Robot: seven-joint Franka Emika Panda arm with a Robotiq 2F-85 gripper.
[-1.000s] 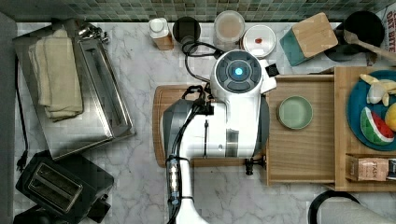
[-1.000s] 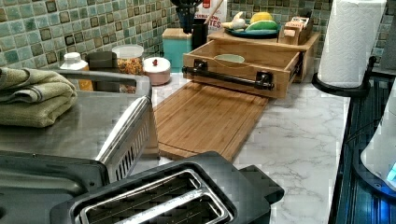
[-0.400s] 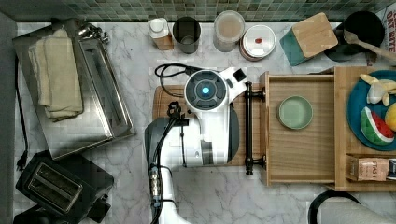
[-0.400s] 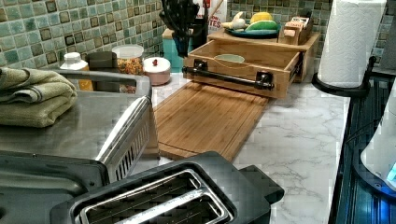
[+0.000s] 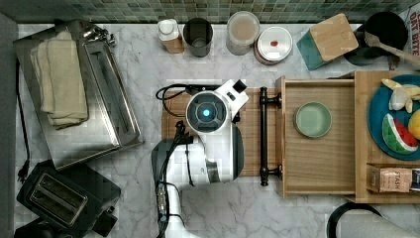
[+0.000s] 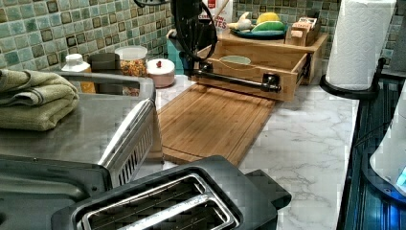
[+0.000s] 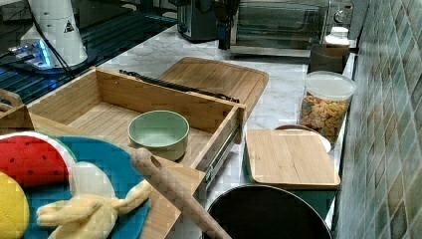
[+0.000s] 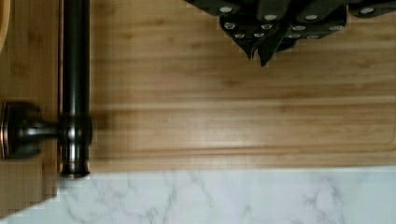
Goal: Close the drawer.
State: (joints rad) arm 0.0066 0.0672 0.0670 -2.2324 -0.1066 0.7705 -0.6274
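The drawer point(image 5: 322, 163) is a shallow light-wood box standing pulled out, with a green bowl point(image 5: 313, 119) inside. Its long black bar handle point(image 5: 264, 136) lies over the edge of a bamboo cutting board point(image 5: 250, 106). My arm's wrist point(image 5: 207, 113) hovers above the board, to the handle's left in the top view and apart from it. In the wrist view my gripper point(image 8: 259, 56) is shut on nothing, its dark tips together above the board point(image 8: 233, 116), with the handle point(image 8: 74, 70) and one post off to the side. The left view has the handle point(image 6: 237, 80) just beyond the arm.
A toaster oven point(image 5: 106, 106) with folded towels point(image 5: 57, 79) and a black toaster point(image 5: 59, 198) stand at the top view's left. Jars point(image 5: 242, 29) line the tiled back wall. A fruit plate point(image 5: 396, 144) sits above the drawer's housing. A paper towel roll point(image 6: 361, 43) stands at the left view's right.
My arm has moved from over the drawer's front towards the top view's left, out over the cutting board. The drawer and bowl have stayed where they were.
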